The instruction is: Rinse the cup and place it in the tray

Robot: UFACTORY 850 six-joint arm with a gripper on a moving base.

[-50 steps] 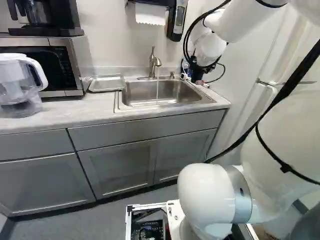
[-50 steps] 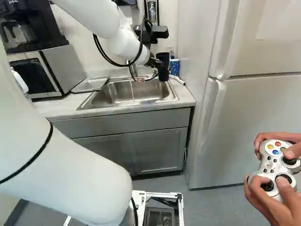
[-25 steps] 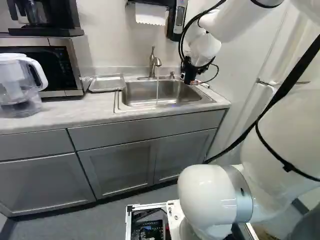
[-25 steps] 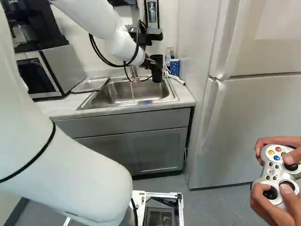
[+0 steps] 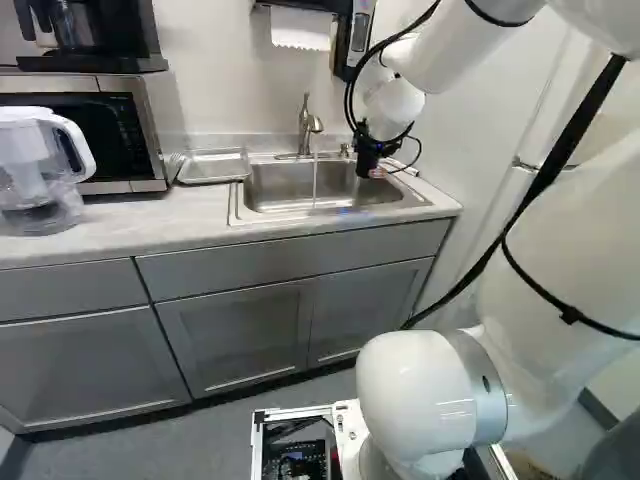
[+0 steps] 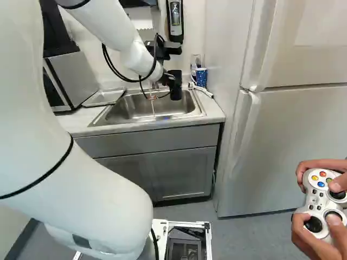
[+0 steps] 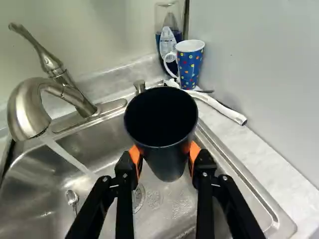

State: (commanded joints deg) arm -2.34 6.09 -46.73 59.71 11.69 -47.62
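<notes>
Arm and cup: since the earlier views the arm (image 6: pixel 103 200) has shifted slightly toward the sink's faucet, the cup (image 7: pixel 162 124) still near the mug corner.
Jaws: the jaws (image 6: pixel 169 79) stand part-way spread, the cup pinched between them; in the wrist view the orange pads (image 7: pixel 194 151) press it from two sides.
Cup: dark, roughly upright, mouth up, held above the sink's end nearer the fridge (image 6: pixel 295 141); whether it holds water I cannot tell.
Faucet: at the sink's back edge (image 7: pixel 22 109); its water stream (image 7: pixel 70 158) falls into the sink beside the cup, apart from it.
Tray: on the worktop (image 5: pixel 130 222), beside the sink's end nearer the microwave (image 5: pixel 110 130).
Spoon: lying in the sink (image 7: pixel 73 198).
Mug: blue with coloured dots (image 7: pixel 190 67), behind the sink's corner, a bottle of blue liquid (image 7: pixel 167 40) just behind it.
White tube: along the worktop beside the sink (image 7: pixel 219 108).
Controller: gripped by a person's hands (image 6: pixel 317 246), well apart from the sink (image 6: pixel 324 199).
</notes>
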